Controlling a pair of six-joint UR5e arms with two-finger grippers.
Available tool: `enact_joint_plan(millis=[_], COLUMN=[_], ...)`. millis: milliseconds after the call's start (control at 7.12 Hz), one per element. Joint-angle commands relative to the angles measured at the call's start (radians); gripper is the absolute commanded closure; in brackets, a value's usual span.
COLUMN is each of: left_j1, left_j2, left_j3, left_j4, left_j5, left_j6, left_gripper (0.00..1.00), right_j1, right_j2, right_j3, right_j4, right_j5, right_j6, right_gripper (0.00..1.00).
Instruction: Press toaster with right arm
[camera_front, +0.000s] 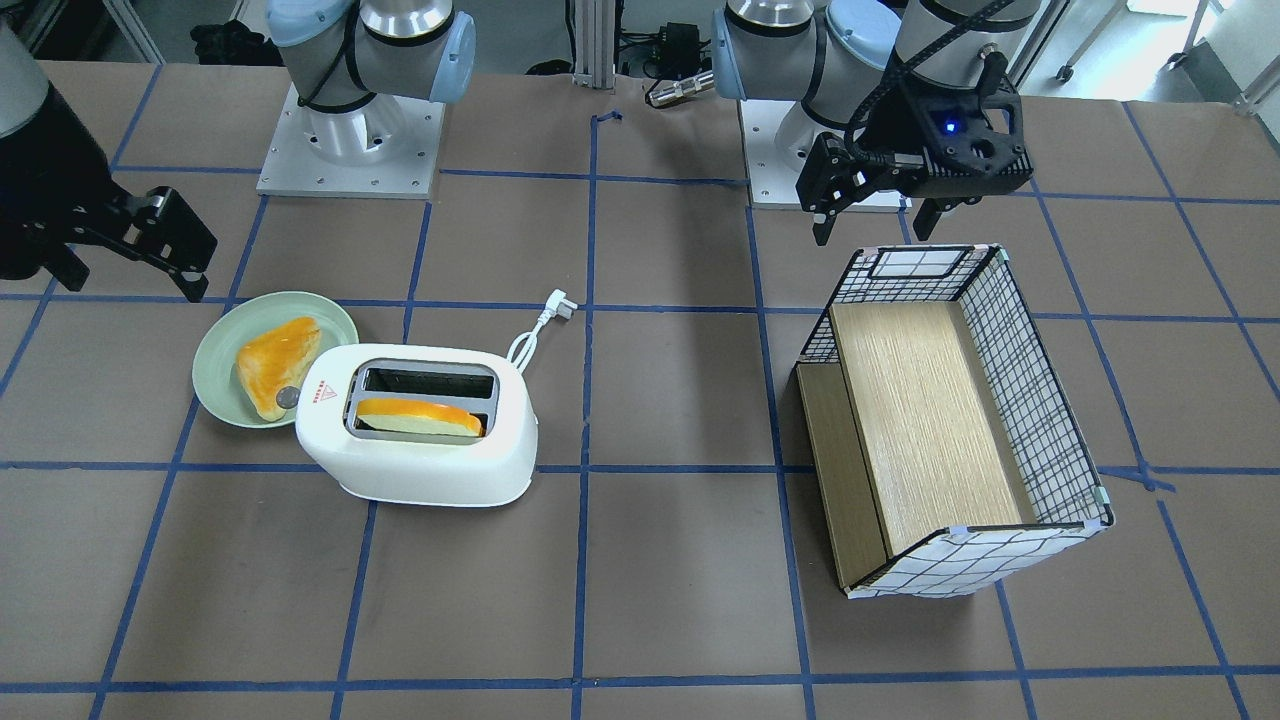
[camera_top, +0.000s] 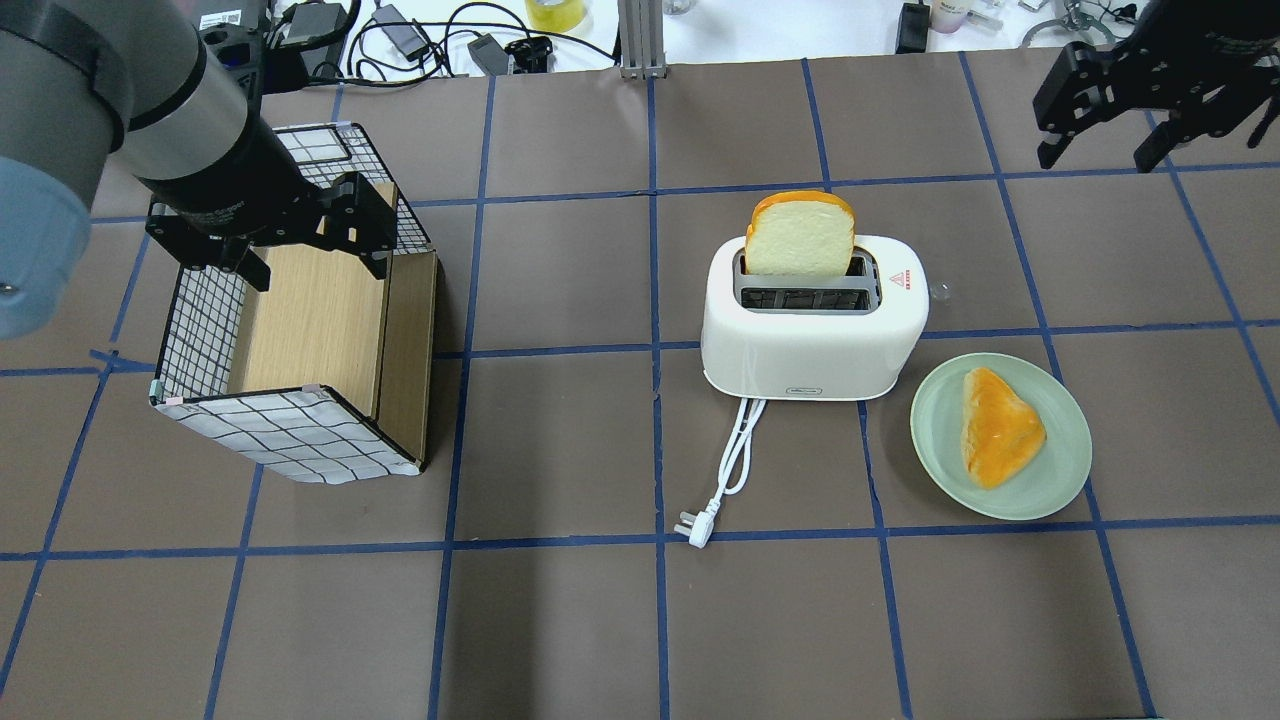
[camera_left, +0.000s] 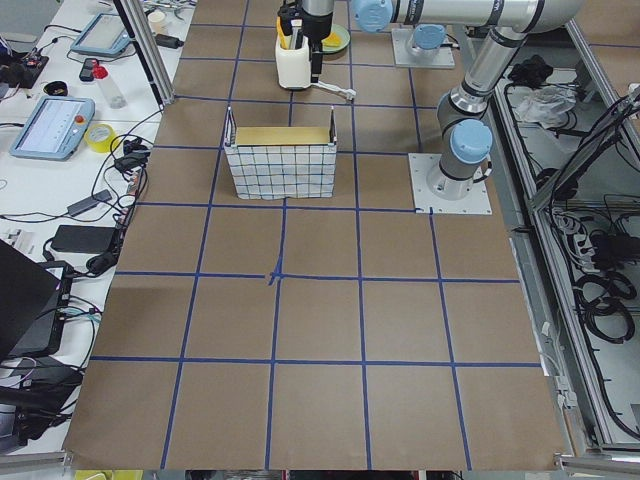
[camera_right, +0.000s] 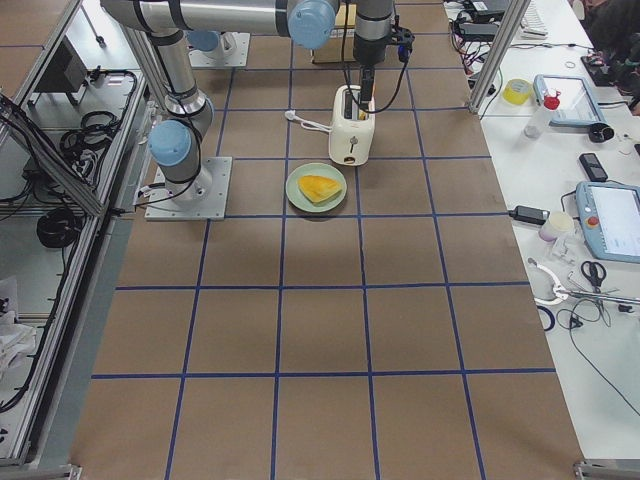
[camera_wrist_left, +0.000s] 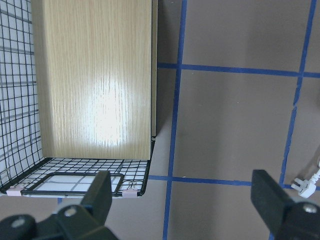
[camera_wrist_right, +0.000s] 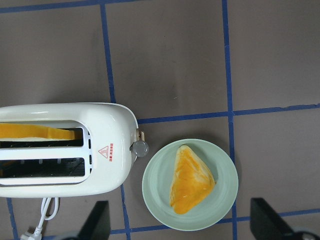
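White toaster (camera_top: 815, 330) sits mid-table with a bread slice (camera_top: 800, 235) in its far slot, and overhead you see the right gripper (camera_top: 1093, 150) hovering at its two o'clock, jaws spread wide, holding nothing.

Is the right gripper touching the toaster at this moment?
Apart. In the overhead view the right gripper hangs open over bare table beyond the toaster, with a clear gap between them.

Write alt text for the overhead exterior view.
A white toaster stands mid-table with one bread slice sticking up from its far slot; a green plate holding a second slice lies to its right. The right end effector hovers open beyond it; the left end effector hangs over a grid-patterned box.
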Motion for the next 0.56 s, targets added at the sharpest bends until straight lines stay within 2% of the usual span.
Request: enact_joint_plan(millis=[0,140,421], left_j1=[0.0,0.0,0.0], left_j2=[0.0,0.0,0.0], left_j3=[0.0,0.0,-0.002], left_j4=[0.0,0.0,0.0], left_j5=[-0.001,-0.001,-0.001], left_j6=[0.0,0.0,0.0], left_gripper=[0.0,0.0,0.0], right_j1=[0.107,0.153,0.153], right_j2=[0.018,0.026,0.037], right_j3=[-0.001,-0.001,-0.001], right_j4=[-0.056,-0.098,-0.101], right_j5=[-0.01,-0.01,0.001], right_j6=[0.131,0.17,0.146], right_gripper=[0.0,0.0,0.0])
